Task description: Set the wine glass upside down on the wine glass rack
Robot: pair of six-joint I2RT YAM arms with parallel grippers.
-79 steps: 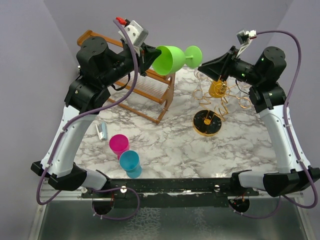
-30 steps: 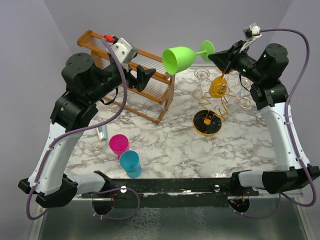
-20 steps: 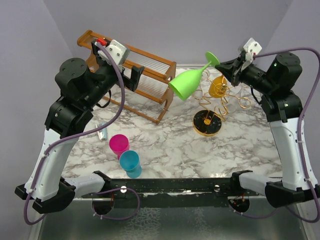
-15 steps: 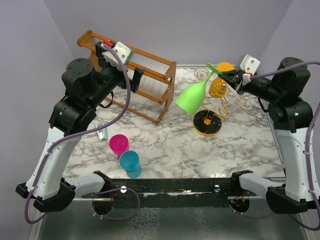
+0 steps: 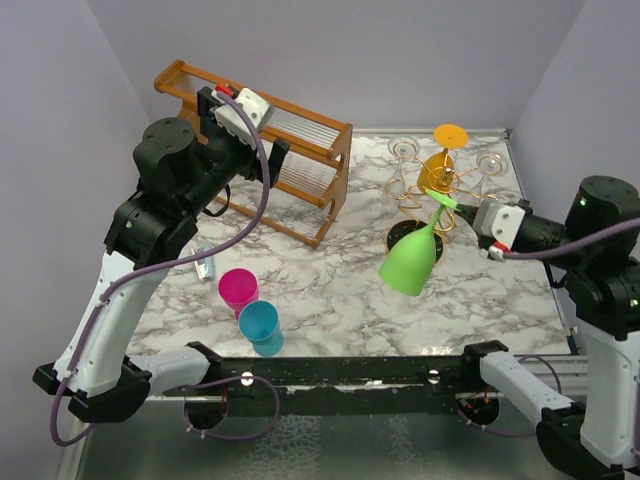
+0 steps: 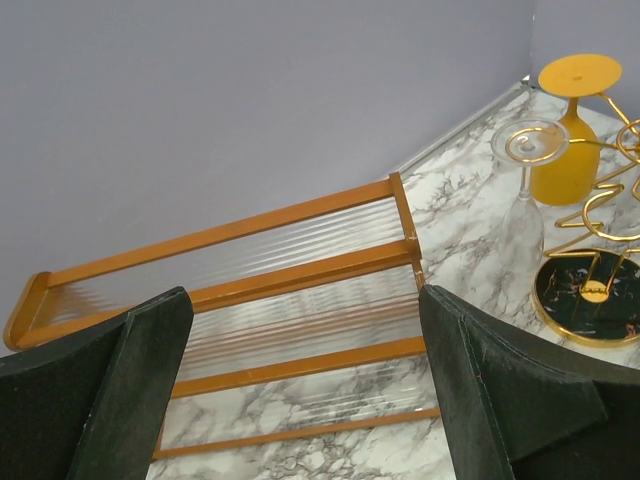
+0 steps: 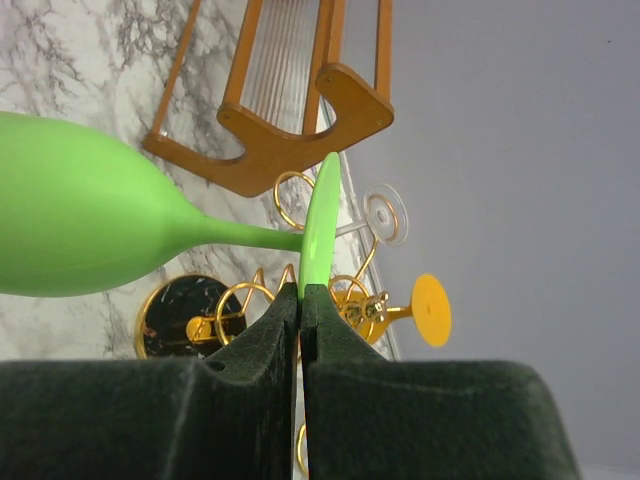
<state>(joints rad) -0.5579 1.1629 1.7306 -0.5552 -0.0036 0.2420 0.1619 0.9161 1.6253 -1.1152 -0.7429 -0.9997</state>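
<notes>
While my right pincer (image 7: 301,294) is shut flat on the rim of the foot of the green wine glass (image 5: 408,262), the glass hangs bowl-down and tilted in the air. It sits just near-left of the wine glass rack (image 6: 590,292) and has not yet been hung. My left pincer (image 5: 274,163) is wide open and holds nothing, over the wooden shelf (image 5: 300,150) well to the left.

Risks, as I judge them:
- The hold is on a thin edge only. The heavy bowl could pivot or slip between the pads on any quick turn.
- The bowl hangs close to the rack's base. A swing to the right could strike the wire loops or tip the stand.
- The orange glass (image 5: 438,172) and two clear glasses (image 5: 403,158) already occupy the far arms, so an approach from that side could knock them.

Clearance:
- Open tabletop (image 5: 330,280) lies near and left of the rack.
- The pink cup (image 5: 238,289) and blue cup (image 5: 260,323) are well apart from the glass.
- The loops on the rack's near-right side look free.
- The tabletop's right edge is close behind them.
</notes>
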